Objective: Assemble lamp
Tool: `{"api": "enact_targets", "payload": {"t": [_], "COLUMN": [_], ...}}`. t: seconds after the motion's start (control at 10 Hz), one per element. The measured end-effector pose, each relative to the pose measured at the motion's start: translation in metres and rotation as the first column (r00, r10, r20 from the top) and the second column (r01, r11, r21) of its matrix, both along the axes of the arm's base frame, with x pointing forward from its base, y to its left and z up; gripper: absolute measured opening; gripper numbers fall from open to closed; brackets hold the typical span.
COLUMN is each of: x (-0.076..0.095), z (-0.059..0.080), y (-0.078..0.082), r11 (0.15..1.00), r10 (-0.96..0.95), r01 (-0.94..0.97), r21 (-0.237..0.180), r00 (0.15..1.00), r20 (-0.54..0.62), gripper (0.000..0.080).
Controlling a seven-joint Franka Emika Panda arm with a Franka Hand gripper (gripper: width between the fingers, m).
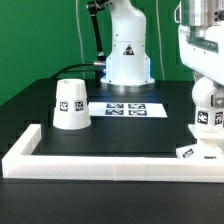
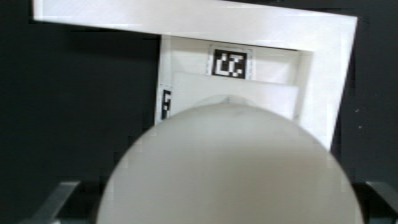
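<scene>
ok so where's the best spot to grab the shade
Probably its narrow top end, coming straight down from above. The shade stands upright on the table, wide end down and tapering upward, so jaws closing across the top would span the least width. The gripper is shut on the bulb now.

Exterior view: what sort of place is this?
Probably a robotics lab bench: a robot arm, its gripper holding a tagged bulb, a black table edged with white bars, a marker board, a green backdrop.
</scene>
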State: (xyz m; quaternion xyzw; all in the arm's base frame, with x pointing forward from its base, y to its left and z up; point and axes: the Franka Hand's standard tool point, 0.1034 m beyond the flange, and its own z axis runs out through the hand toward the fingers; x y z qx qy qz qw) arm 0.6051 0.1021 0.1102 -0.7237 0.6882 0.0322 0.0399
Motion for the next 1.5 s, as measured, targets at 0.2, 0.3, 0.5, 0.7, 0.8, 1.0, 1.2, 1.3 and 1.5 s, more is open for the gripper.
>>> {"api": "enact_targets", "payload": {"t": [0.2,0.3,0.5,0.7,0.8,1.0,1.2,1.3,1.5], "x": [-0.0002,-0.0002,0.0001,-0.0001,-0.0004,-0.0008,-0.0007,-0.0007,-0.0009], "z": [-0.0002,-0.0002,-0.0001,-0.0006,-0.0007,-0.0003,-0.0001,-0.0002,-0.0004], "y": [0.0009,0.0006,-0.0003,0.0009,0.0020,0.0075,0.0077,0.0081,0.0086], "r11": [1.000,0.998,0.988,0.935,0.897,0.795,0.671,0.604,0.457], "r10": [0.014,0.059,0.152,0.355,0.442,0.607,0.741,0.796,0.888], "r01": [-0.014,-0.059,-0.152,-0.355,-0.442,-0.606,-0.740,-0.795,-0.887], "r21": [0.000,-0.001,-0.002,-0.011,-0.014,-0.026,-0.040,-0.047,-0.062], "r00": [1.000,0.998,0.988,0.934,0.896,0.793,0.668,0.600,0.452], "r20": [0.001,0.005,0.014,0.034,0.042,0.058,0.071,0.076,0.084], "gripper": [0.0678,0.0678,0.0698,0.0698,0.0698,0.0698,0.0698,0.0698,0.0698]}}
